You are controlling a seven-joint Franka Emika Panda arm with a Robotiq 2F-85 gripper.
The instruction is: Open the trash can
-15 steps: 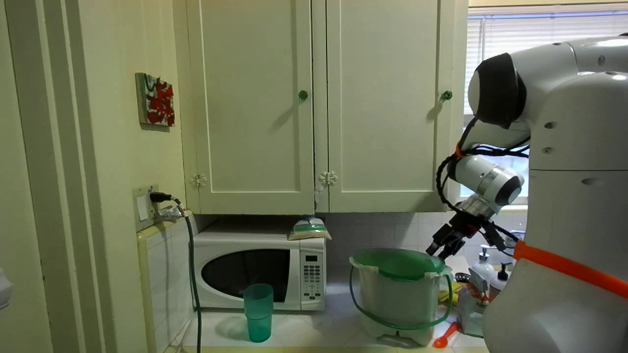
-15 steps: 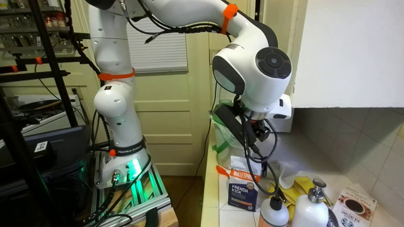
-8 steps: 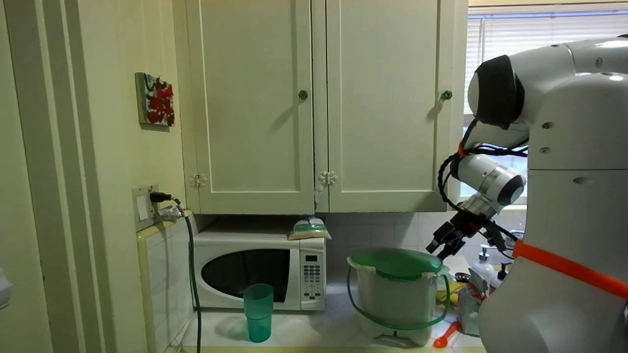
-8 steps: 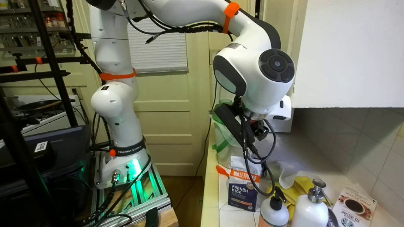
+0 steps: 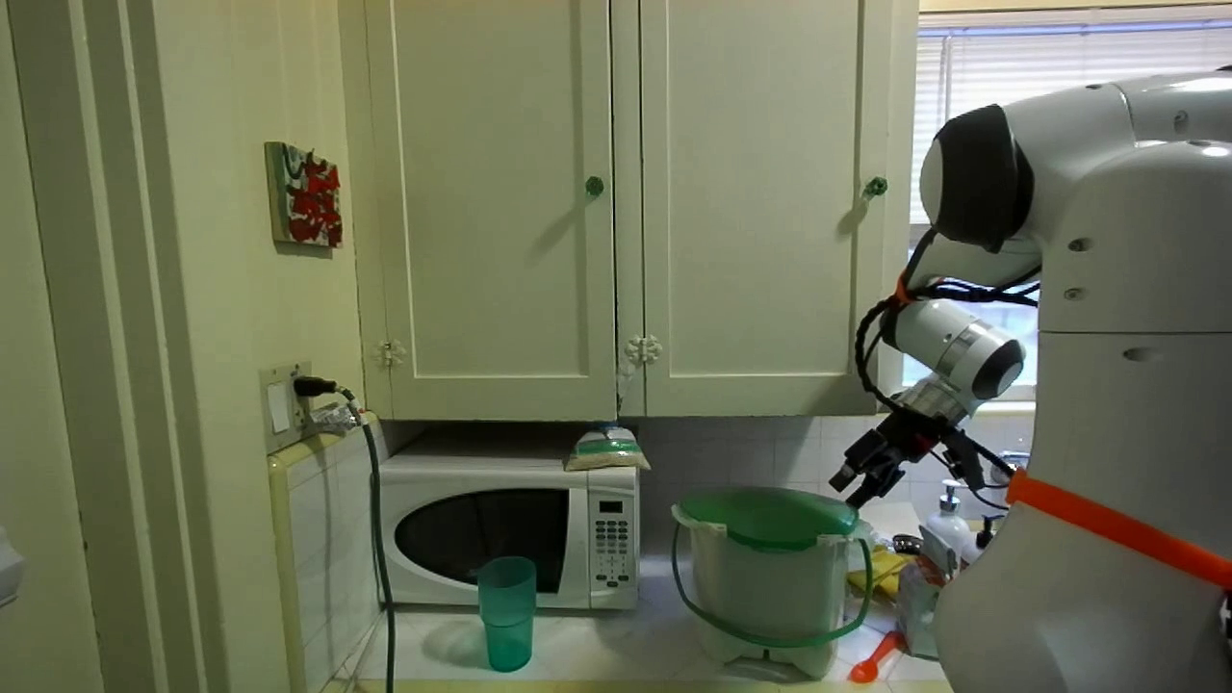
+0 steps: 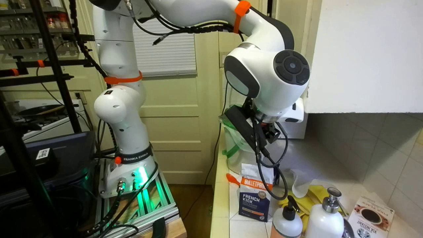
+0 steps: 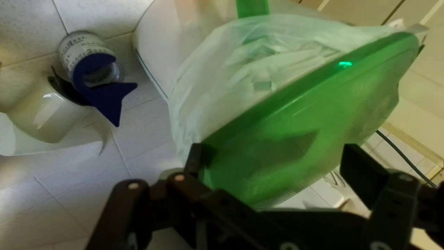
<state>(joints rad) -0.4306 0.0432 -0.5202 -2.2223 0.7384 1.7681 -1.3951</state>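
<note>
End effector [image 7: 275, 163] has jaws wide apart, nothing gripped, one prob. touching the green lid [image 7: 312, 121]; in the last sec. it's shifted toward the microwave [image 5: 510, 515] & the trash can [image 5: 760, 597] slid w/ it along the bench [image 5: 606, 650], lid still down, so prob. pushing vs. opening. Lid's smooth, round, glossy; body pale, stiff-looking plastic; liner [image 7: 222, 90] thin, crinkly, draped outside.

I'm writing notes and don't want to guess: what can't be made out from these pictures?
Inside of the trash can: covered by the green lid in an exterior view.
Whether the pincer touches the green lid: it covers the spot in the wrist view.
Bottom of the black-topped bottle: cut off at the edge in an exterior view.
Fine print on the French Kick bag: too small in an exterior view.
</note>
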